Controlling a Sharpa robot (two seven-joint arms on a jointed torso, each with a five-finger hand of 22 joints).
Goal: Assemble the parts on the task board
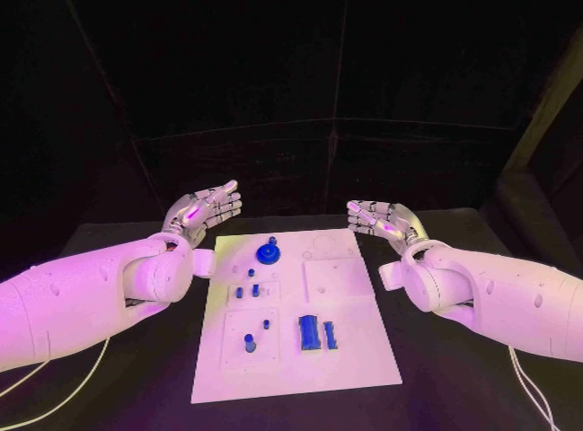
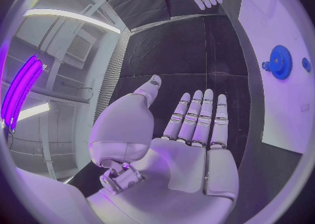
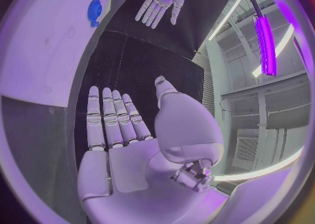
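Presently both hands hold nothing. Left hand (image 1: pixel 203 212) hangs thumb-up with fingers spread, over the black table (image 1: pixel 123 238) just off the far left corner of the board (image 1: pixel 349 359); the left wrist view shows its fingers (image 2: pixel 197 119) straight and side by side, thumb apart. Right hand (image 1: pixel 382 220) mirrors it, thumb-up and spread, just off the board's far right corner; in the right wrist view its fingers (image 3: pixel 108 116) lie flat and apart from the thumb. Neither hand touches the board or any part.

Board lies flat between the two arms, long side running away from the robot. On it:
- blue gear (image 1: pixel 268 253) near the far edge, left of centre, with a small blue piece standing just behind it; it also appears in the left wrist view (image 2: pixel 280 62).
- a few small blue pieces (image 1: pixel 250 289) in the left middle section.
- one short peg (image 1: pixel 250 341) and a smaller blue piece standing in the near left section.
- two upright blue blocks (image 1: pixel 309 331) side by side, near centre.
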